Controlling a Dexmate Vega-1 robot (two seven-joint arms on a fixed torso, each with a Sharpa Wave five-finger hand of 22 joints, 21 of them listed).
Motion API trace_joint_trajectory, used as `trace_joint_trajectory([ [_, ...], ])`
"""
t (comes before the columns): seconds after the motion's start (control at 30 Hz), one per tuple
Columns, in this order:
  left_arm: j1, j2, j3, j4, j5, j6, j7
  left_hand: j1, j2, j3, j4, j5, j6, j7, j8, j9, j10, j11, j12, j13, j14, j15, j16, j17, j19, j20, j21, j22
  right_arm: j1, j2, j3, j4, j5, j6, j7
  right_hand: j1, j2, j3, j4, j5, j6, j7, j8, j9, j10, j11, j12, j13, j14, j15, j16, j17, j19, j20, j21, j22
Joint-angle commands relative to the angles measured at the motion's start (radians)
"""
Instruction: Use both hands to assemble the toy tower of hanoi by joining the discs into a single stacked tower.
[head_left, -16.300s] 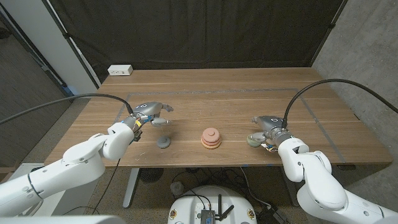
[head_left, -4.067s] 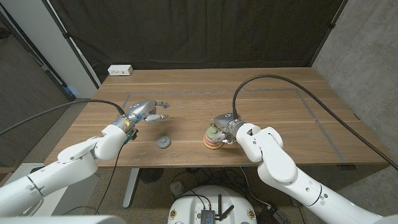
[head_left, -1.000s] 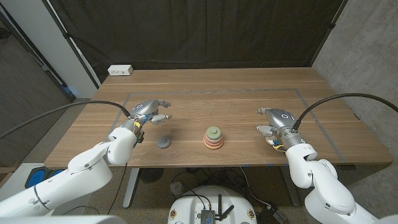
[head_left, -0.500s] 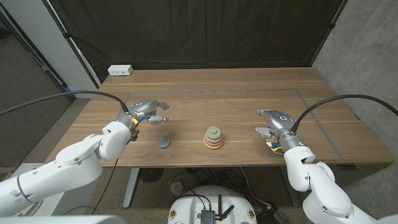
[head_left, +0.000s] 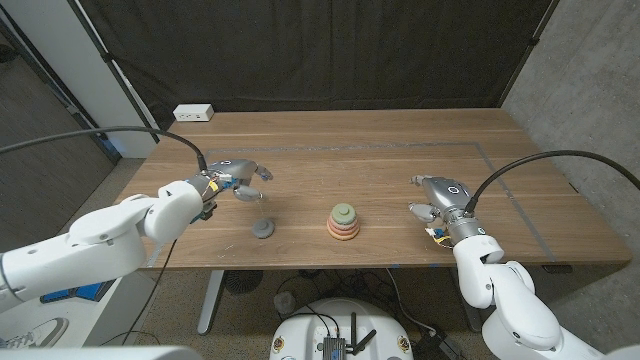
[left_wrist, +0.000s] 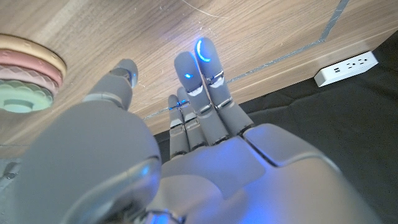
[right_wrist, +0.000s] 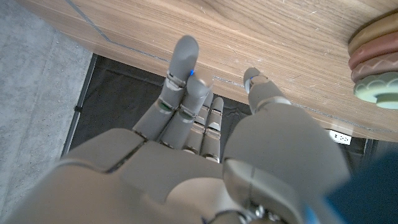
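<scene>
The stack of discs (head_left: 342, 224) stands at the table's front middle, orange and pink rings with a pale green disc (head_left: 342, 211) on top. A small grey disc (head_left: 263, 229) lies alone to its left. My left hand (head_left: 238, 178) hovers behind and left of the grey disc, fingers spread, holding nothing. Right of the stack, well apart from it, my right hand (head_left: 437, 198) is open and empty. The left wrist view shows my left hand (left_wrist: 186, 143) with the stack (left_wrist: 28, 65) beyond it. In the right wrist view my right hand (right_wrist: 205, 155) has the stack (right_wrist: 376, 53) to one side.
A white power strip (head_left: 194, 113) lies at the table's back left edge and shows in the left wrist view too (left_wrist: 348, 65). Thin tape lines (head_left: 380, 147) mark a rectangle on the wooden table (head_left: 400, 170). The front edge runs just below the stack.
The green disc went from my right hand onto the stack, and that hand has drawn back to the right. My left arm's elbow has swung out left; its hand has hardly moved.
</scene>
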Motion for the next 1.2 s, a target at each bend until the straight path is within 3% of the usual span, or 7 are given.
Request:
trace_joint_trajectory([
  [0.03, -0.029, 0.089, -0.002, 0.036, -0.042, -0.122, -0.099, 0.001, -0.014, -0.008, -0.001, -0.005, -0.011, 0.004, -0.002, 0.002, -0.014, 0.004, -0.005, 0.000, 0.011, -0.069, 0.005, 0.000, -0.005, -0.115, 0.006, 0.002, 0.026, -0.018, -0.032, -0.002, 0.007, -0.023, 0.002, -0.007, -0.001, -0.003, 0.004, 0.004, 0.009, 0.002, 0.004, 0.003, 0.009, -0.003, 0.005, 0.003, -0.003, -0.019, -0.004, 0.003, -0.004, -0.053, -0.001, 0.001],
  [0.33, -0.034, 0.115, 0.012, 0.054, -0.071, -0.152, -0.114, -0.013, -0.034, -0.028, 0.006, -0.014, -0.077, 0.015, -0.012, -0.004, -0.074, 0.035, -0.014, -0.015, 0.012, -0.068, 0.007, -0.008, -0.008, -0.113, 0.001, 0.000, 0.040, -0.032, -0.043, -0.008, 0.009, -0.033, 0.012, -0.010, 0.001, -0.005, 0.004, 0.005, 0.011, 0.001, 0.003, 0.003, 0.009, -0.003, 0.004, 0.006, -0.005, -0.019, -0.008, 0.001, -0.006, -0.054, 0.000, 0.001],
  [0.53, -0.047, 0.133, 0.036, 0.072, -0.076, -0.194, -0.119, -0.020, -0.039, -0.035, 0.009, -0.018, -0.090, 0.015, -0.010, -0.006, -0.087, 0.041, -0.012, -0.021, 0.012, -0.068, 0.008, -0.010, -0.006, -0.113, -0.002, -0.001, 0.049, -0.038, -0.050, -0.010, 0.006, -0.044, 0.023, -0.010, 0.002, -0.006, 0.004, 0.005, 0.011, 0.000, 0.003, 0.003, 0.011, -0.004, 0.004, 0.008, -0.010, -0.019, -0.014, -0.005, -0.007, -0.054, 0.001, 0.001],
  [0.8, -0.047, 0.172, 0.047, 0.086, -0.070, -0.224, -0.108, -0.019, -0.050, -0.043, 0.005, -0.023, -0.092, 0.008, -0.003, -0.008, -0.090, 0.035, -0.007, -0.029, 0.010, -0.068, 0.009, -0.013, -0.003, -0.115, -0.004, -0.001, 0.065, -0.039, -0.062, -0.006, 0.004, -0.051, 0.036, -0.008, 0.004, -0.008, 0.002, 0.006, 0.016, 0.005, 0.003, 0.002, 0.013, -0.005, 0.004, 0.013, -0.005, -0.019, -0.012, 0.000, -0.009, -0.054, 0.002, 0.001],
  [0.93, 0.010, 0.172, -0.013, 0.104, -0.047, -0.265, -0.114, -0.016, -0.051, -0.044, 0.003, -0.025, -0.091, 0.004, -0.001, -0.009, -0.089, 0.031, -0.005, -0.032, 0.011, -0.068, 0.010, -0.013, -0.002, -0.116, -0.004, -0.001, 0.079, -0.039, -0.073, -0.002, -0.002, -0.052, 0.046, -0.008, 0.006, -0.009, 0.002, 0.007, 0.015, -0.003, 0.002, 0.002, 0.020, -0.005, 0.003, 0.013, -0.003, -0.019, -0.012, 0.002, -0.010, -0.054, 0.003, 0.001],
  [1.2, 0.000, 0.170, 0.033, 0.110, 0.007, -0.267, -0.068, -0.001, -0.047, -0.047, 0.002, -0.028, -0.070, -0.001, 0.011, -0.010, -0.060, 0.017, 0.009, -0.040, 0.039, -0.069, 0.030, -0.005, 0.022, -0.116, 0.006, 0.002, 0.092, -0.035, -0.082, 0.004, 0.000, -0.056, 0.056, -0.008, 0.007, -0.012, 0.001, 0.007, 0.020, 0.003, 0.002, 0.002, 0.024, -0.006, 0.002, 0.015, -0.006, -0.019, -0.019, -0.004, -0.012, -0.054, 0.005, 0.001],
])
